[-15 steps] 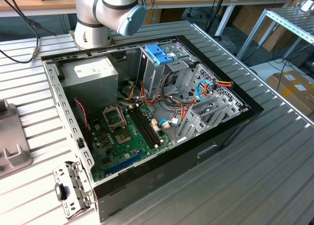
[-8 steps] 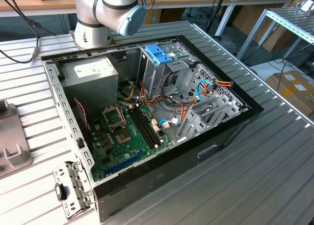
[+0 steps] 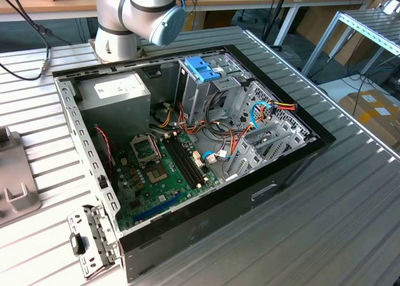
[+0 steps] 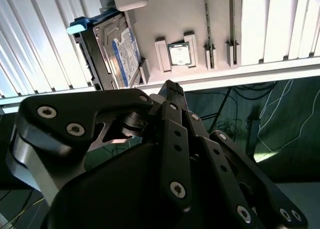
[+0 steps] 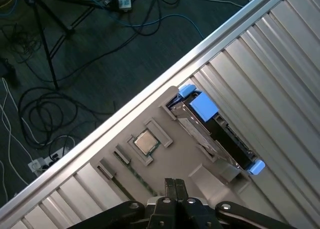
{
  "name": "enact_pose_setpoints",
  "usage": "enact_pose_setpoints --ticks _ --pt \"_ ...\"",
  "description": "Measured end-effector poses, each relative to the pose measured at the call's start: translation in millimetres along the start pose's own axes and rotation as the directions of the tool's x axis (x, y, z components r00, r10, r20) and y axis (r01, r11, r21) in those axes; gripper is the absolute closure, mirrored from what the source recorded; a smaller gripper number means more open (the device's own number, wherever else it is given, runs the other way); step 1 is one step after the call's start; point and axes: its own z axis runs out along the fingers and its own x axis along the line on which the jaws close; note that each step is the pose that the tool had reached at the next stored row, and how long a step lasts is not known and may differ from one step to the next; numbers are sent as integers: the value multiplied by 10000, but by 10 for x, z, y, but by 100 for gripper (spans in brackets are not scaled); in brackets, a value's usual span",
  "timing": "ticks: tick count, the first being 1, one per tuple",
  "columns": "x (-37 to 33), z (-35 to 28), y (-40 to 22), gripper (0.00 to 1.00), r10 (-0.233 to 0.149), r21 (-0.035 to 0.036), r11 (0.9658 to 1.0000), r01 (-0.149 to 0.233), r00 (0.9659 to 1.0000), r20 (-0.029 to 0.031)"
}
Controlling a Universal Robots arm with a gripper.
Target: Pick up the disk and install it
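Observation:
The disk (image 5: pixel 220 130) stands on edge in a slot of a grey fixture plate (image 5: pixel 172 159), with light blue rails at its ends. In the second wrist view the disk (image 4: pixel 124 51) shows its white label with a blue band. My gripper (image 5: pixel 175 183) hovers above the plate, a little off to the side of the disk and apart from it. Its black fingertips are shut together with nothing between them, as the gripper (image 4: pixel 172 86) also appears in the second wrist view.
An open computer case (image 3: pixel 94 173) lies on the ribbed metal table, with a drive cage under a blue bracket (image 3: pixel 203 67), a grey power supply (image 3: pixel 115 89) and a motherboard (image 3: pixel 162 173). A processor chip (image 5: pixel 146 141) sits in the plate. The table edge and floor cables (image 5: pixel 45 114) lie close by.

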Motion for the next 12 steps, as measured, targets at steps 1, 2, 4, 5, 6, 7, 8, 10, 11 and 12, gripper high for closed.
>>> enact_pose_setpoints --ticks 1,2,4,5,6,7,8,10,11,12 --pt "0 0 0 89 -65 -2 10000 65 10000 -1" --pt "0 0 0 89 -109 -3 9999 109 9999 -3" --pt "0 0 0 89 -301 -8 9995 301 9995 -11" --pt "0 0 0 89 -362 -10 9993 362 9993 -12" --pt "0 0 0 89 -437 -11 9990 437 9990 -15" --pt "0 0 0 89 -498 -13 9988 498 9988 -17" --pt "0 0 0 89 -617 -16 9981 617 9981 -21" --pt "0 0 0 89 -751 -20 9972 751 9972 -26" --pt "0 0 0 89 -820 -22 9966 820 9966 -28" --pt "0 0 0 89 -868 -23 9962 868 9962 -29"
